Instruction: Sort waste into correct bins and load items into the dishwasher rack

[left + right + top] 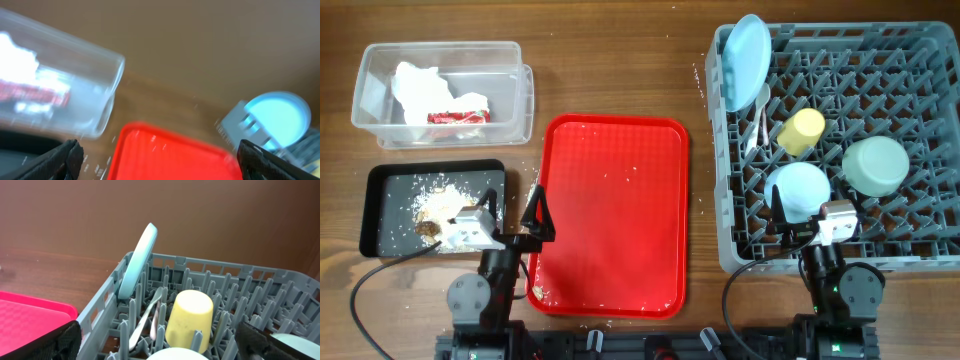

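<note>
Grey rack | yellow cup ahead of spread right jaws

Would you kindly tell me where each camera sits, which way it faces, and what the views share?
Overhead: above the table, looking straight down on clear box, black tray, red tray and dishwasher rack; left gripper and right gripper at the bottom edge.
Left wrist: wrist-mounted, facing forward over clear box and red tray; fingertips in lower corners.
Right wrist: wrist-mounted, facing into the rack at plate, spoon and yellow cup; fingertips in lower corners.
Shared: both wrist views catch plate and red tray.
</note>
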Controlling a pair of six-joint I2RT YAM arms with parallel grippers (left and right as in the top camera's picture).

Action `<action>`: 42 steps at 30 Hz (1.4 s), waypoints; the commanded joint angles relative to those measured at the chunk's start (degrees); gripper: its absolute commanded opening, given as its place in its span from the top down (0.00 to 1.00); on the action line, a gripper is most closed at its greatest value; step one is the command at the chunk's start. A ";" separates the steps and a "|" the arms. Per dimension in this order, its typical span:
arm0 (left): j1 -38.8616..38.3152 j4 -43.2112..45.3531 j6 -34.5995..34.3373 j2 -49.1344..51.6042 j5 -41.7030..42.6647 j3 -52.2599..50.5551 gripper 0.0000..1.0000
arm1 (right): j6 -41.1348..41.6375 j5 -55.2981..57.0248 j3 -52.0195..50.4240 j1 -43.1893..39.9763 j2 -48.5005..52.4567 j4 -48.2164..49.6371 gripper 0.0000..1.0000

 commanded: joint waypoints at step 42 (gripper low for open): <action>-0.26 -0.55 14.60 -0.57 6.03 -0.31 0.00 | -0.57 0.31 -0.15 -0.28 -0.52 0.17 0.00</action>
